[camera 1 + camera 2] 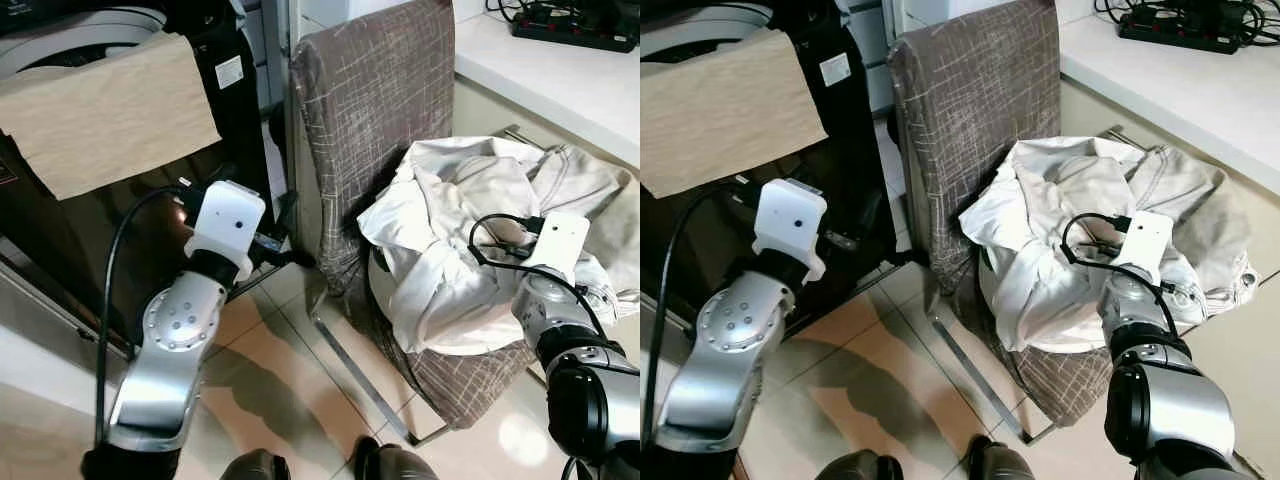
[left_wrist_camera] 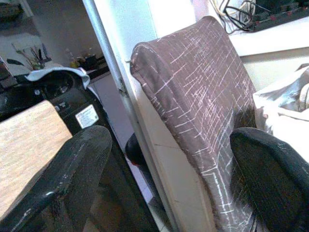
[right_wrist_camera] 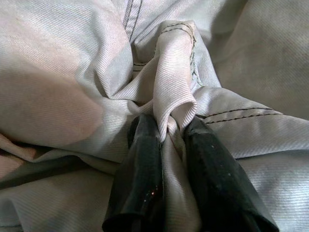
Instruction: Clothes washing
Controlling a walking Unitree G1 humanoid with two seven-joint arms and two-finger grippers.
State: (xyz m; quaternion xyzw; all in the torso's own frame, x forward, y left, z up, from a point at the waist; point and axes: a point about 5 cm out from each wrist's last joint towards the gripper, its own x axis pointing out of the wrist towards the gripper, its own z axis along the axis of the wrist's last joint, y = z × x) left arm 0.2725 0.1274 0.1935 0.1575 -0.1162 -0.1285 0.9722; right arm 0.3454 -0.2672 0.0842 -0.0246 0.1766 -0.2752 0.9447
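Note:
A heap of off-white clothes [image 1: 450, 240] lies on a brown checked chair on the right. My right gripper [image 3: 171, 133] is sunk into the heap and is shut on a pinched fold of the off-white garment [image 3: 174, 92], with cloth bunched between its black fingers [image 3: 140, 169]. The right wrist [image 1: 555, 245] sits above the pile. My left gripper [image 2: 169, 159] is held open with nothing between its fingers [image 2: 67, 179], low in front of the black top-loading washing machine [image 1: 90, 60] at the left. A beige cloth [image 1: 100, 110] hangs over the machine's front edge.
The chair's tall brown backrest [image 1: 370, 100] stands between the washing machine and the clothes. A white counter [image 1: 560, 70] with a power strip [image 1: 575, 28] runs behind the chair. Tiled floor [image 1: 290, 380] lies between both arms, with a person's feet [image 1: 385, 462] at its near edge.

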